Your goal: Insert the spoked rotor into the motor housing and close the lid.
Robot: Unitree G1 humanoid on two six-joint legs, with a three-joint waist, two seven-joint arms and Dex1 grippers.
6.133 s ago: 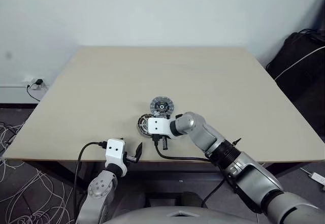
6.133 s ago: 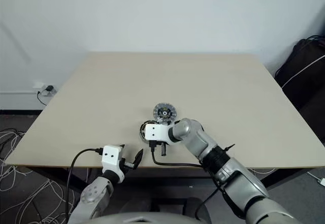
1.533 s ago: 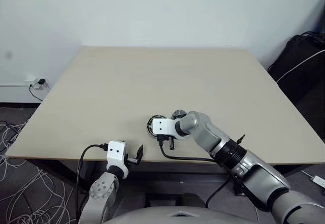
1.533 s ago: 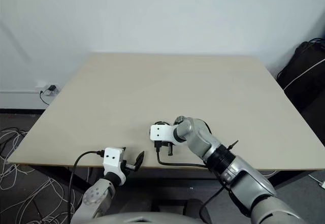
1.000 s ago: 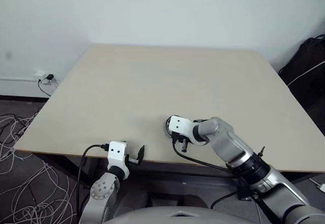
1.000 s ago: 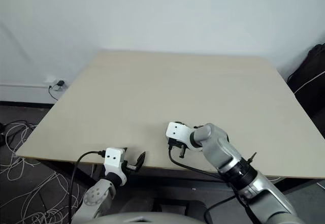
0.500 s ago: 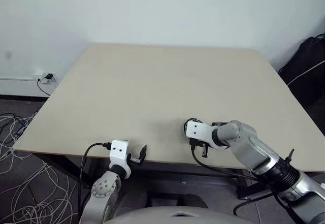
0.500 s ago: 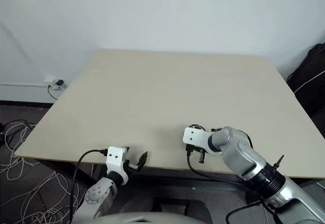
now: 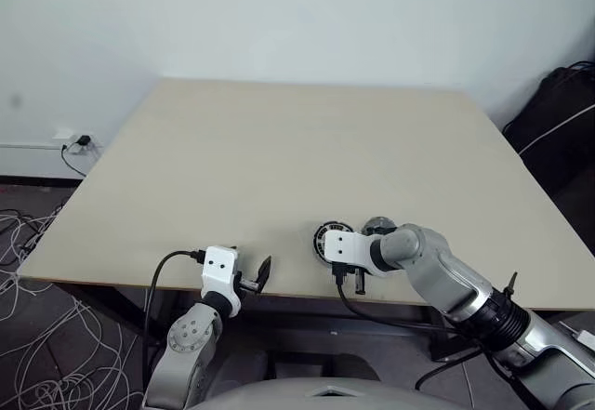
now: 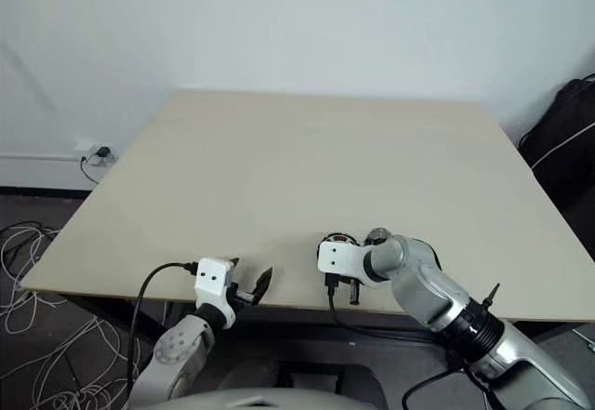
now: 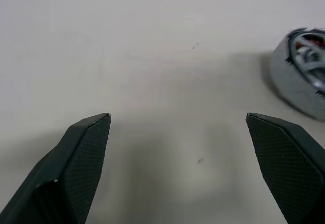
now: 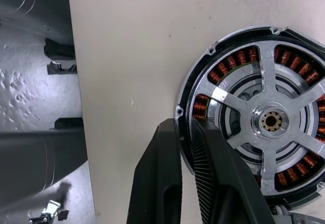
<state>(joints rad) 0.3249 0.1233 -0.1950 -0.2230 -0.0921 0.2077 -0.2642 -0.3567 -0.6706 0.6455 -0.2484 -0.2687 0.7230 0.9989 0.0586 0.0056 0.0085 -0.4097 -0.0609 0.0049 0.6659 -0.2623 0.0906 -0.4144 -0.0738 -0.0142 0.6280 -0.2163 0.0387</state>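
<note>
The motor housing runs off the frame's right edge; a silver part at the lower right is cropped.

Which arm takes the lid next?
Left, probably. The left gripper is open and empty by the near table edge. The right gripper is shut on the motor housing rim. The lid lies just behind the right wrist.

No readable text, no label, brand, number or sign on anything in view
</note>
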